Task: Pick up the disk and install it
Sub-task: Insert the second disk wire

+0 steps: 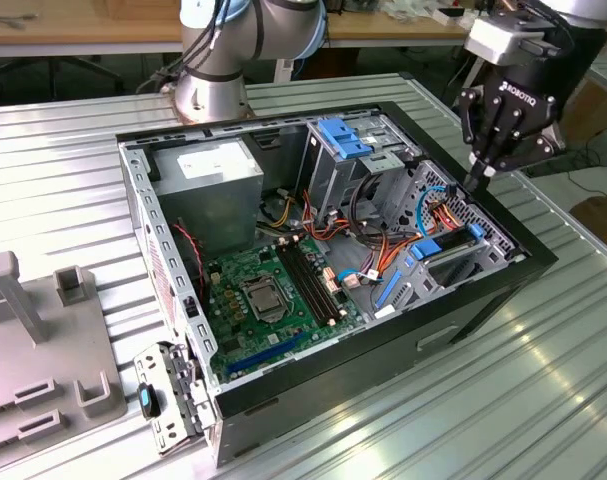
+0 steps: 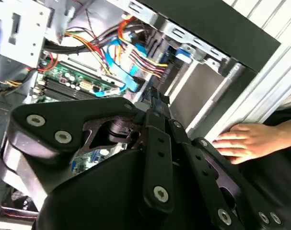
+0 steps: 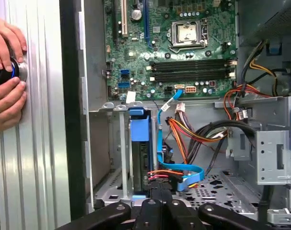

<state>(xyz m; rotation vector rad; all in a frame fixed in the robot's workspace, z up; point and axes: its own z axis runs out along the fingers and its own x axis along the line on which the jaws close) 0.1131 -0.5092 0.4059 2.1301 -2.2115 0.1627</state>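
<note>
The disk [image 1: 446,245], a dark drive with bright blue rails, sits slotted in the lower bay of the open computer case [image 1: 503,275], at the exterior view's right. In the first wrist view the disk [image 3: 139,155] stands edge-on in the bay, with orange and blue cables plugged in beside it. My gripper [image 1: 477,180] hangs just above that corner of the case, slightly above the disk and apart from it. Its fingers are shut with nothing between them, as the gripper [image 3: 159,194] in the first wrist view and the gripper [image 2: 155,103] in the second wrist view both show.
Inside the case are a green motherboard [image 1: 273,290], a grey power-supply box [image 1: 218,190], a blue bracket [image 1: 345,135] on the silver cage, and cable bundles [image 3: 198,134]. A person's hands [image 3: 6,91] hold a round black knob on the ribbed table. Grey fixtures [image 1: 43,350] stand on the exterior view's left.
</note>
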